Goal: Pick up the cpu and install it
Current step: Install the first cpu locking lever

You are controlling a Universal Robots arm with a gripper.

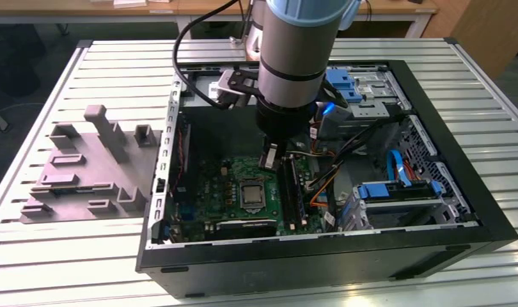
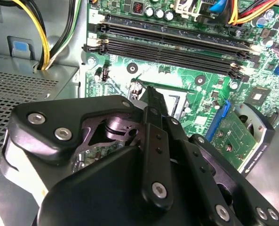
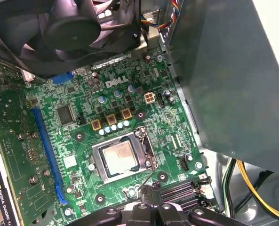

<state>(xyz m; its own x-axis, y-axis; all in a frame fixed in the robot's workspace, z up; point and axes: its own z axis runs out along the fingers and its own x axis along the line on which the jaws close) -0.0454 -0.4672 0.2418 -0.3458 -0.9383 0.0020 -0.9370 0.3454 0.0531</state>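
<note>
From my seat: gripper (image 3: 151, 195) at the lower edge of the first wrist view, fingers pressed together, nothing between them. Just past the tips, mid-frame, the cpu (image 3: 120, 157) lies flat inside the socket frame (image 3: 123, 160) on the green motherboard (image 3: 83, 136). Farther out, exterior view: the open computer case (image 1: 463, 192) holds the board; grey moulded tray (image 1: 80, 169) at frame left.

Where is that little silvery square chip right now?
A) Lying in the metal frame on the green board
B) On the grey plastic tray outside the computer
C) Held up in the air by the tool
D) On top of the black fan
A: in the first wrist view the chip lies flat inside the metal frame on the green board, with the tool beside it.
</note>
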